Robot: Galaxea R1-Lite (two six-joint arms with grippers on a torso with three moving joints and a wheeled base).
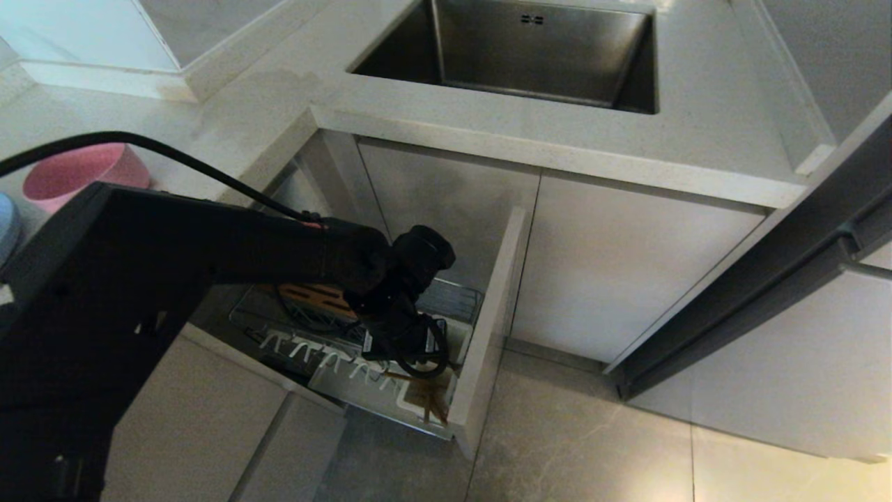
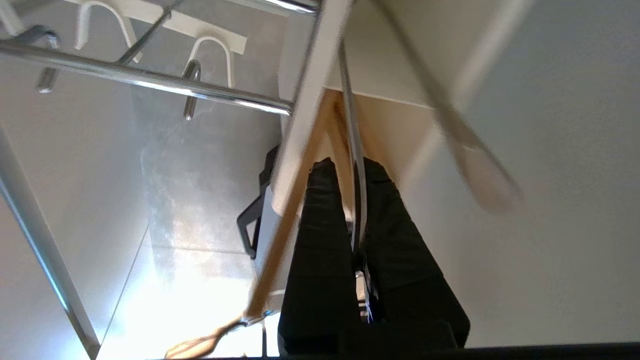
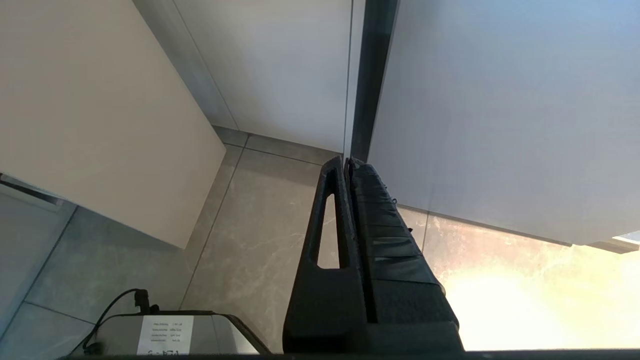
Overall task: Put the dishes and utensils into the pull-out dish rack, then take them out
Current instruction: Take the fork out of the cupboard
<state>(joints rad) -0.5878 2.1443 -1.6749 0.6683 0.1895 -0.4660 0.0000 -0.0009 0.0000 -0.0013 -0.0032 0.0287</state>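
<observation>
Black, bent steeply downward, the left arm plants its tool (image 2: 347,172) inside the pull-out dish rack (image 1: 446,300) — clamped on the spoon (image 2: 356,165), chopsticks (image 2: 295,210) just beside — right tool (image 3: 346,162) together.

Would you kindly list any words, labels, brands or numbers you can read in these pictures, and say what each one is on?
Nothing can be read for certain.
White label on the grey box on the floor, right wrist view: lines of print, too small to read.
Light patch on the left hand over the dish rack, head view: perhaps a sticker, too blurred to read.
Sink, cabinet fronts and utensils: no print visible.
</observation>
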